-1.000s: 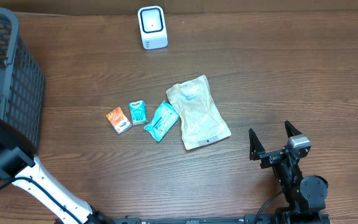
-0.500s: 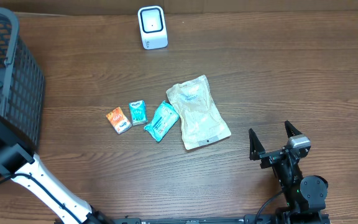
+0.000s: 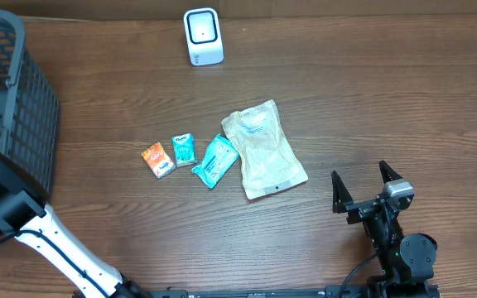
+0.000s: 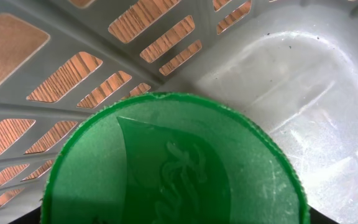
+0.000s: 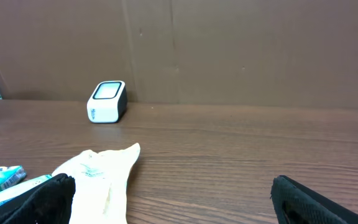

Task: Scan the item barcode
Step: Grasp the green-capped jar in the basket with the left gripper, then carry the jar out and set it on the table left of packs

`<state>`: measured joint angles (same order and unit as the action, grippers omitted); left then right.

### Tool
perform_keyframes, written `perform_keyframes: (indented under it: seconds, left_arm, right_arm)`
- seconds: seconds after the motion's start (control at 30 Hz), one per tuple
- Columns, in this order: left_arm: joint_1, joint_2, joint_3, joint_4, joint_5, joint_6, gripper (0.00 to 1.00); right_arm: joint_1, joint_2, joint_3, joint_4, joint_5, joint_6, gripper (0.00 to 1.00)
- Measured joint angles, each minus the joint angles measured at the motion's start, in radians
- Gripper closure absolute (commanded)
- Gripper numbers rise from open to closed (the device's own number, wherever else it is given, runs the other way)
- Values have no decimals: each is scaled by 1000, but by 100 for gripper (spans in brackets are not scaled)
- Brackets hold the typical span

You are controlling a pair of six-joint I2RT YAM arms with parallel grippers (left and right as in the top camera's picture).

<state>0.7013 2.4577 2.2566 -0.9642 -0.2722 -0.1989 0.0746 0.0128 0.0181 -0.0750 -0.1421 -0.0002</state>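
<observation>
Basket [image 3: 36, 124] wall separates green lid [image 4: 173, 168] from 4 packets [image 3: 263, 153].

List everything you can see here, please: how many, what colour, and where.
white box-shaped barcode scanner: one, white, far edge, centre
grey plastic mesh basket: one, grey, left end
green round ribbed lid: one, green, inside the basket
cream plastic pouch: one, cream, table middle
larger teal packet: one, teal, touching the pouch's left side
smaller teal packet: one, teal, further left
orange packet: one, orange, leftmost
brown wooden table: one, brown
left arm: one, white and black, reaching to the basket
right gripper: one, black, open, empty, near right
</observation>
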Motion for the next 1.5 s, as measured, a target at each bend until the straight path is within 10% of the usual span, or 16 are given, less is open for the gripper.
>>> perform_keyframes:
  seconds: [0.47, 1.5]
  left_arm:
    - [0, -60, -8, -62, 45, -8, 39]
    - [-86, -866, -7, -267, 472, -37, 32]
  right_arm:
    - [0, 0, 0, 0, 0, 0, 0]
    - [0, 0, 0, 0, 0, 0, 0]
